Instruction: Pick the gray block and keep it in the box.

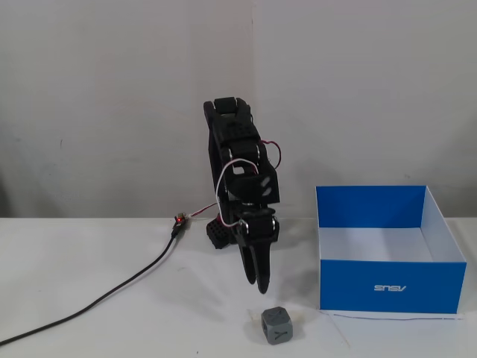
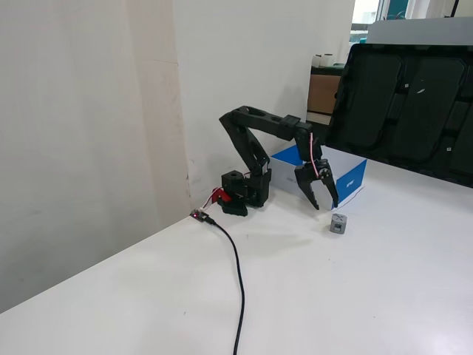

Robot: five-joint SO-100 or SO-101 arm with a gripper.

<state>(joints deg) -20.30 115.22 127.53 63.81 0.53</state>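
Observation:
The gray block (image 1: 277,325) (image 2: 338,223), a small cube with dark marks, sits on the white table just left of the box's front corner. The box (image 1: 391,284) (image 2: 349,182) is a shallow blue tray with a white inside and nothing in it, standing at the right in a fixed view. My gripper (image 1: 257,284) (image 2: 325,207) points down and hangs above the table, a little behind and to the left of the block and not touching it. Its fingers stand slightly apart and hold nothing.
The arm's base (image 1: 218,232) (image 2: 244,197) stands against the white wall. A black cable (image 1: 112,292) (image 2: 238,275) runs from it across the table toward the front left. Large black panels (image 2: 406,111) lean behind the table beyond the box.

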